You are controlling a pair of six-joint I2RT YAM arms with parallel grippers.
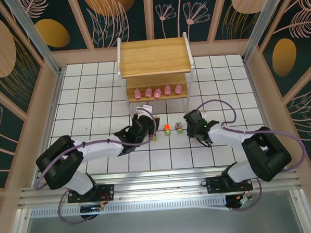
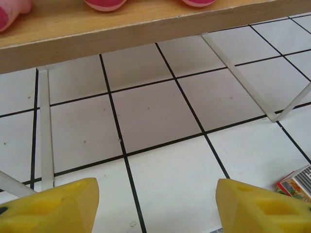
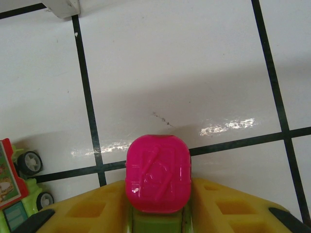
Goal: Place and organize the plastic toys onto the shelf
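On the left we see the left gripper (image 2: 155,206), fingers (image 2: 53,208) spread wide over the tiled table (image 2: 160,116), just before the shelf (image 2: 121,29). Five pink pigs (image 1: 157,91) stand in a row on its lower tier. An orange-topped vehicle (image 1: 167,128) sits on the table between the arms. At right, the right gripper (image 3: 156,219) straddles a magenta-topped vehicle (image 3: 158,172).
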